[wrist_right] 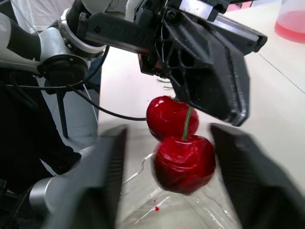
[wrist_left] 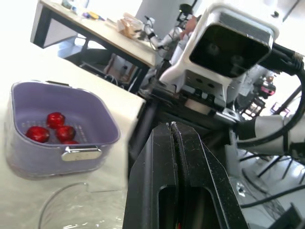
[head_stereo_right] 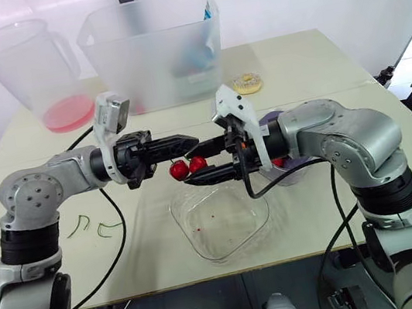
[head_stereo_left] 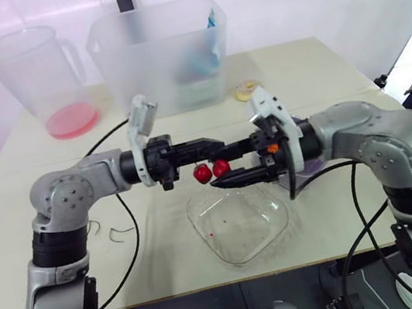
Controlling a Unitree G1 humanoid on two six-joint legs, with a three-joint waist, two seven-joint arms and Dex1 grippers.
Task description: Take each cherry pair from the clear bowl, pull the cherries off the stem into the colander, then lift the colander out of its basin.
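Observation:
A pair of red cherries on one green stem hangs above the clear bowl. My left gripper is shut on the top of the stem; its fingers are pressed together in the left wrist view. My right gripper is open, one finger on each side of the lower cherry without touching it. The purple colander holds several loose cherries and sits behind my right arm.
At the back of the table stand a large clear bin and a pitcher with pink liquid. A small ring-shaped object lies near the bin. Green stems lie left of the bowl.

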